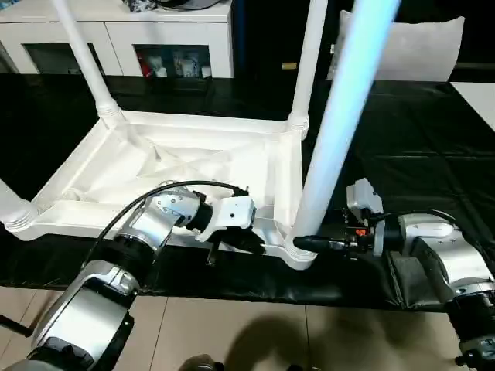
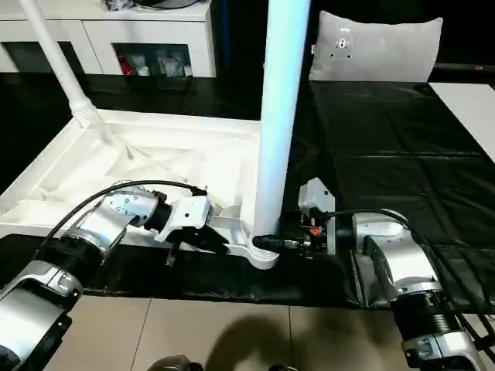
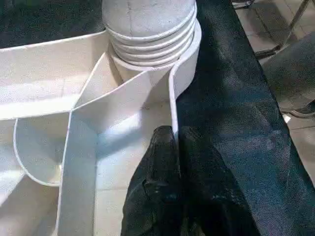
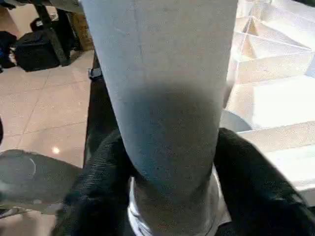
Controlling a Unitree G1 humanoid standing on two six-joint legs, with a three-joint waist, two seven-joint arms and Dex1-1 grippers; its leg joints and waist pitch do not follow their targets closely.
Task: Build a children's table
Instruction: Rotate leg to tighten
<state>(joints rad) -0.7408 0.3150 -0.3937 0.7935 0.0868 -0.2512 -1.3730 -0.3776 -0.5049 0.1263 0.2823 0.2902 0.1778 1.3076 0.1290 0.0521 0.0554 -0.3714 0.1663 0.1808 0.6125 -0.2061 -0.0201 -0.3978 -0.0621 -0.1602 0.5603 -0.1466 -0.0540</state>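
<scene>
Four legs standing up from inverted children's table (image 1: 193, 166) lying on black-covered worktop (image 1: 418, 131). Left gripper (image 3: 173, 147) pinching thin near rim wall of tabletop, likely steadying it. Near-right leg (image 1: 340, 116) sitting in corner socket (image 1: 298, 251); right gripper (image 4: 167, 196) wrapping its fingers around leg base, probably seating it. Behind: white cabinet (image 1: 116, 35), grey cushion (image 2: 379, 46). Upright legs crowding reach across top.

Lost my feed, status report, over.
Left gripper shut on tabletop rim. Right gripper around near-corner leg base. Nothing blocking.
</scene>
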